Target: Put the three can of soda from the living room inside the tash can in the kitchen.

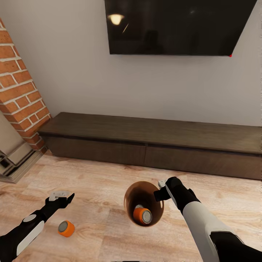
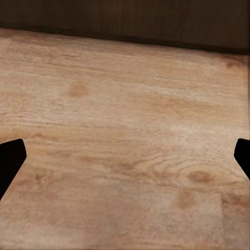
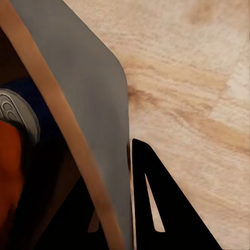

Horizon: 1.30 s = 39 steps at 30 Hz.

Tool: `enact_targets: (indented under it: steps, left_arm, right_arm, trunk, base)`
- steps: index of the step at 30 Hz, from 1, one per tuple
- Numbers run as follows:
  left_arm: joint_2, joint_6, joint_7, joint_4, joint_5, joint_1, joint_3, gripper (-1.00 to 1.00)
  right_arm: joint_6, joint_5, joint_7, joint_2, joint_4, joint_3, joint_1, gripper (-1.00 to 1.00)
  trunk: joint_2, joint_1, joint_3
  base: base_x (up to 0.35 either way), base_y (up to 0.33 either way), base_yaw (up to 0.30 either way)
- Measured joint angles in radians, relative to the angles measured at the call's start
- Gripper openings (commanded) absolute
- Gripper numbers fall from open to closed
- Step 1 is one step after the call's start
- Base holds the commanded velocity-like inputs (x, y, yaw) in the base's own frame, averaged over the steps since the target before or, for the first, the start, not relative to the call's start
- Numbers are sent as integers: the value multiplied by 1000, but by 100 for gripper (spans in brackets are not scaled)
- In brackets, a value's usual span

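— Where are the arms?

— Both reach forward and low. The left arm comes in from the lower left, its left gripper (image 1: 62,196) held out ahead with its fingers (image 2: 11,159) spread wide apart, nothing between them.

— And the right?

— The right arm stretches in from the lower right, white forearm, black wrist. The right gripper (image 1: 162,189) has its fingers (image 3: 156,208) closed around a thin rim.

The coppery-lined trash can (image 1: 143,203) is tilted over the light wood floor (image 1: 109,182), holding 1 orange soda can (image 1: 142,215) beside a dark blue one (image 3: 31,99), while another orange can (image 1: 66,228) lies on the planks.
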Motion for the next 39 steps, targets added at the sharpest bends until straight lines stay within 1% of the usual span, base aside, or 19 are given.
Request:
enact_targets:
  steps: [1, 5, 8, 12, 20, 26, 29, 34, 37, 39]
  left_arm:
    - [0, -1, 0, 0, 1, 0, 0, 100]
    - [0, -1, 0, 0, 0, 0, -1, 100]
    - [0, 1, 0, 2, 1, 0, -1, 100]
    - [0, 3, 0, 3, 2, 0, -1, 100]
    - [0, 3, 0, 2, -1, 0, -1, 100]
    - [-1, 2, 2, 3, 1, 0, -1, 100]
    - [-2, 2, 2, 3, 1, 0, -1, 100]
    - [-5, -1, 3, 3, 0, 0, -1, 100]
    - [-6, -1, 3, 3, 0, 0, -2, 100]
    - [-6, -1, 3, 3, 0, 0, -2, 100]
  right_arm:
    - [2, 5, 4, 0, 0, -1, 0, -100]
    - [3, 0, 5, 0, -1, -1, 0, -100]
    - [2, 12, 2, 0, -1, -1, 0, -100]
    - [5, -4, 2, 0, -1, -2, 0, -100]
    - [4, 6, 0, 0, 0, -2, 0, -100]
    - [8, -5, 2, -1, -1, -4, 0, -100]
    - [7, 3, 3, -1, -1, -4, 0, -100]
    - [7, 2, 1, -1, -2, -4, 0, -100]
    - [6, 11, -1, -1, -2, -3, 0, -100]
    - [6, 6, -1, -1, -2, -4, 0, -100]
  trunk:
    - [0, 0, 0]
    - [0, 0, 0]
    - [0, 0, 0]
    - [0, 0, 0]
    - [0, 0, 0]
    - [0, 0, 0]
    - [0, 0, 0]
    - [0, 0, 0]
    - [0, 0, 0]
    - [0, 0, 0]
  base:
    - [0, 29, -34]
    - [-43, 54, -17]
    - [-208, 208, -2]
    - [-214, 239, -11]
    - [-183, 242, -104]
    - [-31, 144, -17]
    - [-4, 50, -2]
    - [-1, 26, 0]
    - [0, 151, -3]
    - [0, 218, -33]
